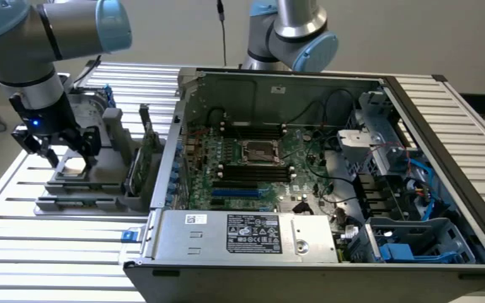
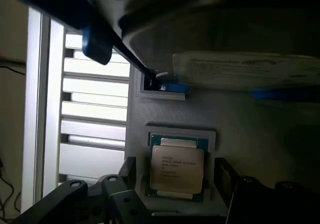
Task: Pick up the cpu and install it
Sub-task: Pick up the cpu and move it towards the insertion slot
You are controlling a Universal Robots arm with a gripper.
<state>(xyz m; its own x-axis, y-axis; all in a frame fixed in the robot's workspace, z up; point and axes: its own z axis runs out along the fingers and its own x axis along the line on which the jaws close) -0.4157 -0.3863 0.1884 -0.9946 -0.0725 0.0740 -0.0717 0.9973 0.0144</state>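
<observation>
The cpu [image 2: 177, 170] is a small square chip with a silver-grey printed top. It lies flat in a pocket of a grey holder [image 2: 235, 124]. My gripper [image 2: 175, 176] is open right above it, with one dark finger [image 2: 127, 171] on each side of the chip and a gap between fingers and chip. In the exterior view my gripper [image 1: 68, 156] hangs over the grey holder [image 1: 83, 189] at the left, and the cpu [image 1: 72, 167] shows pale between the fingers. The dark metal-framed socket [image 1: 257, 151] sits in the middle of the green motherboard inside the open computer case.
The open computer case [image 1: 310, 252] lies on the slatted metal table [image 1: 48, 252], to the exterior view's right of the holder. Upright cards [image 1: 146, 158] stand in the holder beside the case wall. A silver hard drive [image 2: 245, 69] with a blue frame sits beyond the cpu. A second arm [image 1: 293, 31] stands behind the case.
</observation>
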